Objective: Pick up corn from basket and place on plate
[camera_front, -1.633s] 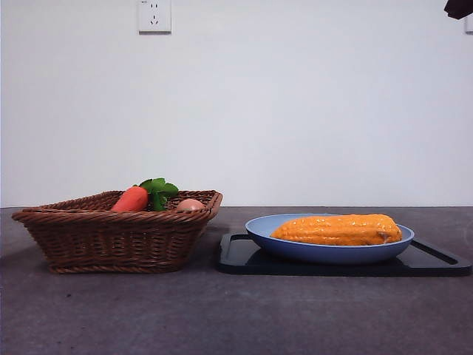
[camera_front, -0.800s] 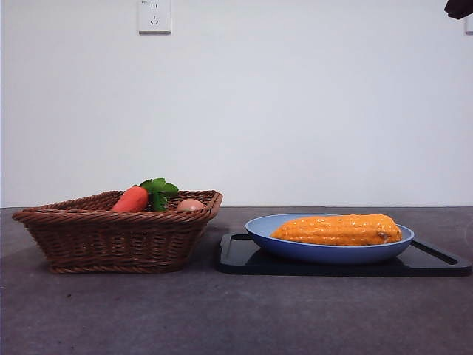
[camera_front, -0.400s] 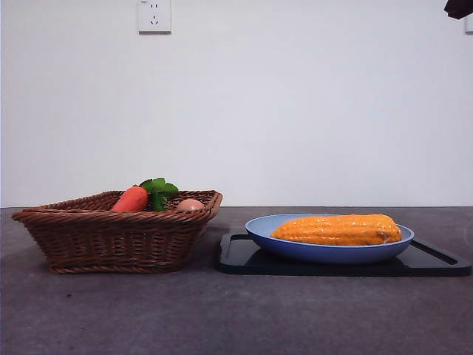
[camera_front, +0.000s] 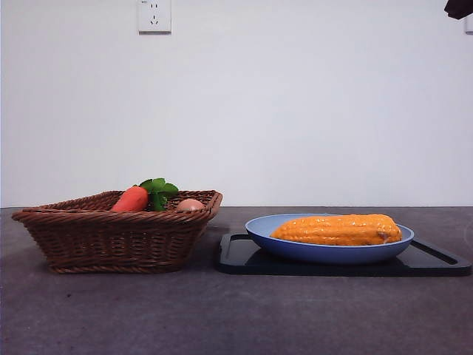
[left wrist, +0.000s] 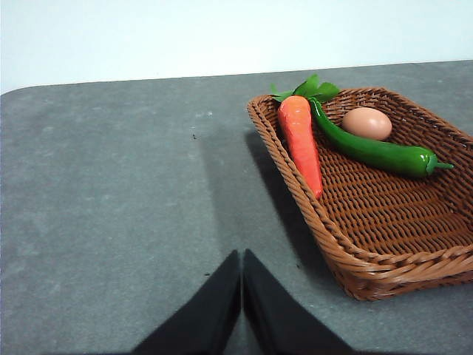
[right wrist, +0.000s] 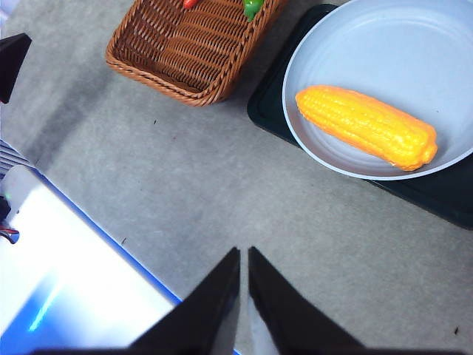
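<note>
A: left to right?
B: wicker basket [camera_front: 118,235] on the left, holding a carrot [left wrist: 301,140], a green chili pepper [left wrist: 369,151] and an egg [left wrist: 366,123]. Black tray [camera_front: 244,255] just beside it, blue plate [camera_front: 329,252] on the tray
A: corn?
B: corn [camera_front: 338,229] lies flat in the plate, touching no gripper
A: grippers?
B: left gripper [left wrist: 242,285] above bare table [left wrist: 111,207] beside the basket, jaws pressed together, nothing between. Right gripper [right wrist: 244,285] high over the table, well apart from the plate, jaws nearly touching, empty. Front view shows only a black tip at the top right corner
</note>
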